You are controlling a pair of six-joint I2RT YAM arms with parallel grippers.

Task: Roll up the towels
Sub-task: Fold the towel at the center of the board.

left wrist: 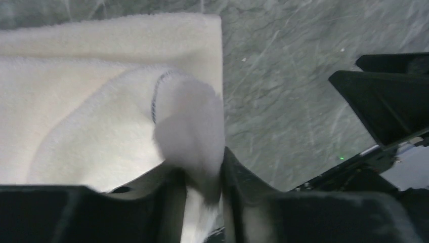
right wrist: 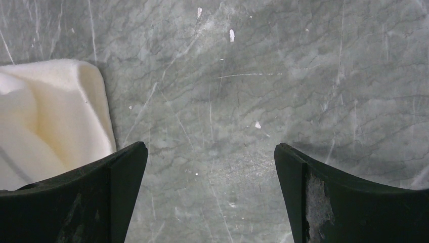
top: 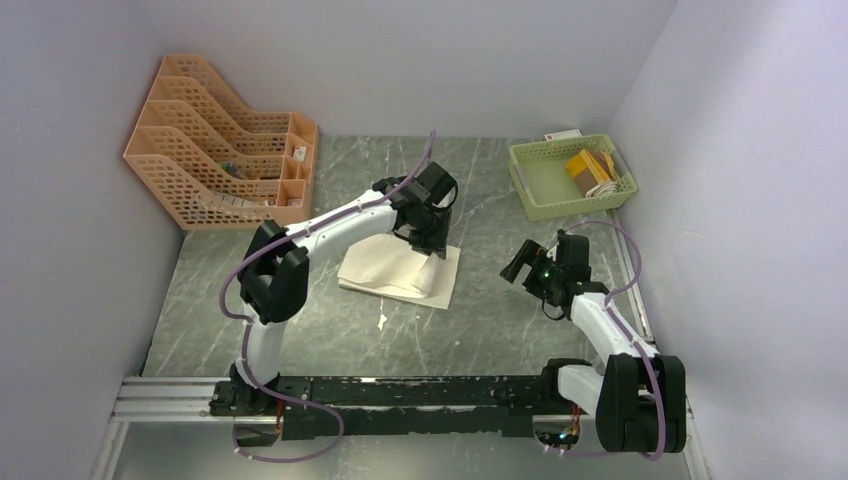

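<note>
**Cream-white towel [top: 396, 268]: fold in the pinch**

Lies mid-frame on grey table [top: 500, 335]. Raised fold nipped between narrow-set left gripper [left wrist: 202, 200]. Right gripper [right wrist: 210, 195] spread wide, empty, near towel's right edge. Soft, light, floppy by the look; best taken low at a hemmed edge.

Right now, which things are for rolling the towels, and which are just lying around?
For the job: plain cream-white cloth towel, pinched by the left end effector.
Just lying about: light green plastic basket holding a yellow and brown box-like item and a white cord; orange plastic file rack.
</note>
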